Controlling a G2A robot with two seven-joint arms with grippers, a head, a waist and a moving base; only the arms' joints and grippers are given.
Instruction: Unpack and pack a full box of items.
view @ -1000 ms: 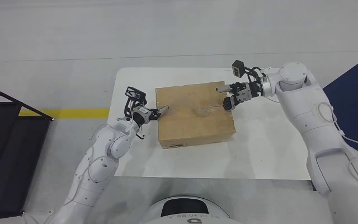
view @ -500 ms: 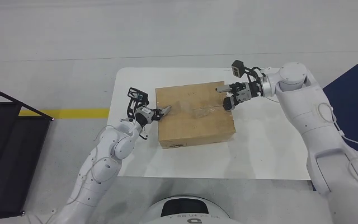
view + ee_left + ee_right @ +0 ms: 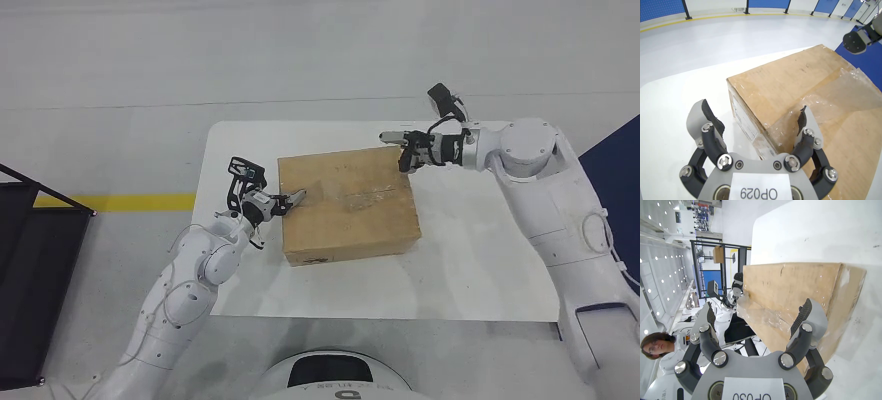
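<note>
The left gripper [image 3: 291, 197] is wide open and holds nothing. It sits at the left edge of the box [image 3: 350, 205], left of centre in the top view. In the left wrist view the gripper [image 3: 754, 106] straddles that edge: one finger is over the taped top and the other is out over the table [image 3: 480, 270], beside the side wall. Whether the inner finger touches the tape [image 3: 829, 102] cannot be told.

The right gripper [image 3: 395, 150] is also spread open and empty, at the box's upper right corner in the top view. In the right wrist view, the gripper [image 3: 758, 304] has one finger over the box [image 3: 791, 281] top and the other beyond its edge.

The box [image 3: 791, 85] lies closed and flat at mid-table. Its long axis runs left to right in the top view, with the right end tilted slightly up the frame. Crinkled clear tape [image 3: 365, 195] follows the centre seam along that axis.

Wide bare table lies to the right of the box and below it. Only a narrow strip runs along its upper side.
</note>
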